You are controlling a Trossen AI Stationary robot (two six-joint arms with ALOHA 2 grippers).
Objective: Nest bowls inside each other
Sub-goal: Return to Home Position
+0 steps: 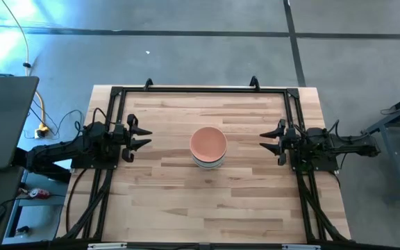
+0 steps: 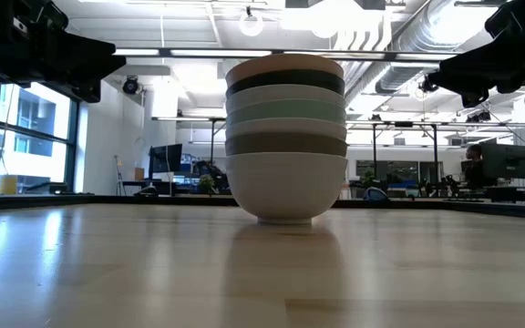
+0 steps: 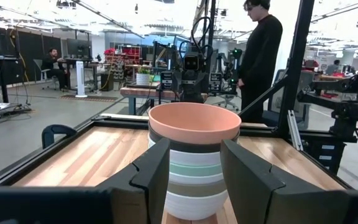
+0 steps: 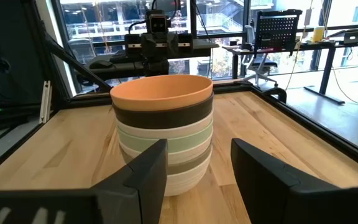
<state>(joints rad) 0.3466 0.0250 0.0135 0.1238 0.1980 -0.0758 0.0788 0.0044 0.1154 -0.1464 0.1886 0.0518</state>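
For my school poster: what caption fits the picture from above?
Bowl stack, peach bowl on top, centred on the table, between open left tool and open right tool.

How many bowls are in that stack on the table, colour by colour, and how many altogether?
peach bowl: 1
black bowl: 1
white bowls: 3
mint green bowl: 1
olive-grey bowl: 1
Total: 7, all nested in one stack, peach on top and a white one at the bottom.
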